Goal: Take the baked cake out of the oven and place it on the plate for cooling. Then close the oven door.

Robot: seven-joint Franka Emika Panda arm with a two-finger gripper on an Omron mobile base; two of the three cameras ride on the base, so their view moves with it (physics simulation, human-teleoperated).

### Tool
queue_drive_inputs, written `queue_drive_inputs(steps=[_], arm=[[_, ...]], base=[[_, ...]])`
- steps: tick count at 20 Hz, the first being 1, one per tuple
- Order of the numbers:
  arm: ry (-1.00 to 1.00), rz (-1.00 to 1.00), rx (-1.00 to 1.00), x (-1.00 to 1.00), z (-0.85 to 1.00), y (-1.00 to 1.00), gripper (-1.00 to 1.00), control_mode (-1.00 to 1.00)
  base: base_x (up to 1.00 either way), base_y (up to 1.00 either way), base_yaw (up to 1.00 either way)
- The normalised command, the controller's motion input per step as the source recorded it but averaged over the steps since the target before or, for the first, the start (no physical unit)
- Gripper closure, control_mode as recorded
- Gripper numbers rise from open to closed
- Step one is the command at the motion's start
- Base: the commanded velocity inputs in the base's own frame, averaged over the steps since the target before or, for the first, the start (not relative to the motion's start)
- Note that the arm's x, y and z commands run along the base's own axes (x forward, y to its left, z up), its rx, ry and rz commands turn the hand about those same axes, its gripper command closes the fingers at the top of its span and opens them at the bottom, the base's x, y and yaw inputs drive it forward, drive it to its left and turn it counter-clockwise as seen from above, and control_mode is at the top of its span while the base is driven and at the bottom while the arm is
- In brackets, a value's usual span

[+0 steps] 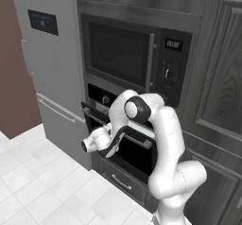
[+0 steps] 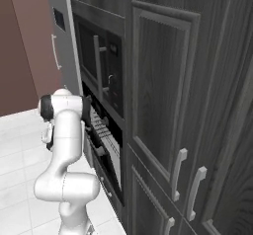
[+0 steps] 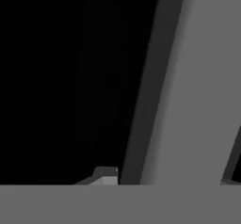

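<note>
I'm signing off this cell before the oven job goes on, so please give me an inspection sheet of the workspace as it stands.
Surface: pale tiled floor in front of the cabinets.
Job's things: oven with its oven door tilted slightly ajar at the top, silver handle forward; pale plate inside, no cake seen.
Clutter: nothing seen.
Grippers: gripper is shut on the handle, which runs as a grey bar up the hand view.
Cables: nothing seen.
Surroundings: microwave above the oven, grey fridge to its left, dark wood cabinets to its right, drawer below.
</note>
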Motion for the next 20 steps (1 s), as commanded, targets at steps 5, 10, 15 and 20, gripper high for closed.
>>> queue_drive_inputs(steps=[5, 10, 15, 20], arm=[[0.24, 0.11, 0.03, -0.18, -0.77, 1.0, 1.0, -1.0], [0.36, 0.11, 0.13, -0.11, -0.73, 0.95, 1.0, -1.0], [0.27, 0.13, 0.14, -0.13, -0.68, 0.6, -1.0, -1.0], [0.03, 0.07, 0.11, -0.37, -0.05, -0.04, -1.0, -1.0]], base=[[0.0, 0.0, 0.0], [0.0, 0.0, 0.0], [0.0, 0.0, 0.0], [0.0, 0.0, 0.0]])
